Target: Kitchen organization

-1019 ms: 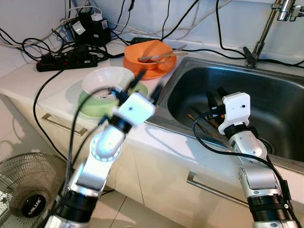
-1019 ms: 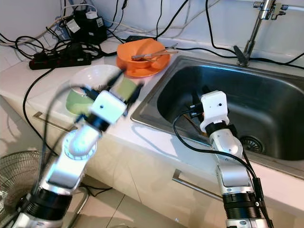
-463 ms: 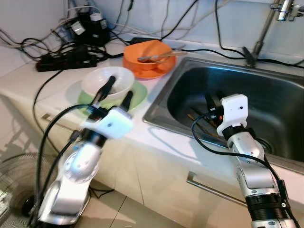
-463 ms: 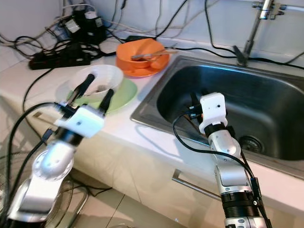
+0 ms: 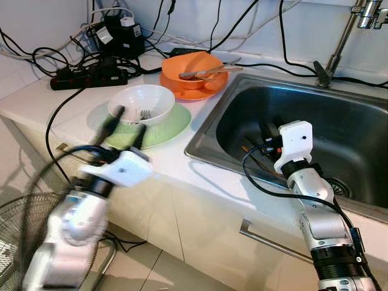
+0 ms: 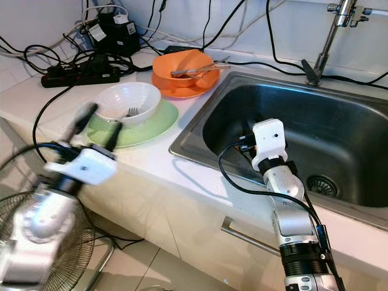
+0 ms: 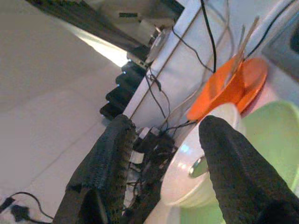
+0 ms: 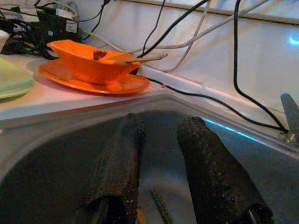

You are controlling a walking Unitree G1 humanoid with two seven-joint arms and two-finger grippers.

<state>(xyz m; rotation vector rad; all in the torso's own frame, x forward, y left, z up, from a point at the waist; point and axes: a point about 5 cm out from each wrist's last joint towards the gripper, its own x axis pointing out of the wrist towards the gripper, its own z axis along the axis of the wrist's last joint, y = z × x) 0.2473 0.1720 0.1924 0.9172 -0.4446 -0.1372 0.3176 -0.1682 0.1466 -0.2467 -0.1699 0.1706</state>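
While the left gripper [image 5: 126, 119] hangs blurred at the near edge of the counter, its 2 fingers spread with nothing between them, the right gripper [image 5: 271, 129] hovers over the steel sink [image 5: 357, 115], its fingers also parted and empty, pointing towards the far left corner. The dishes to sort are on the left counter: a white bowl [image 5: 140, 103] with a fork in it sits on a green plate [image 5: 173, 119] just beyond the left gripper, and further back an orange bowl [image 5: 193, 65] on an orange plate [image 5: 205, 91] carries chopsticks [image 5: 209, 72] across its rim. A few dark utensils [image 5: 257, 159] lie on the sink floor near the right gripper, long and thin like chopsticks. I'd judge the white bowl hard, glazed and fairly slick, breakable if it slips, so the rim on its near side looks like the sensible hold, 1 finger inside and 1 outside, clear of the fork. Lifting it will likely leave the plate behind, since the 2 only rest together, and the loose fork may rattle or slide
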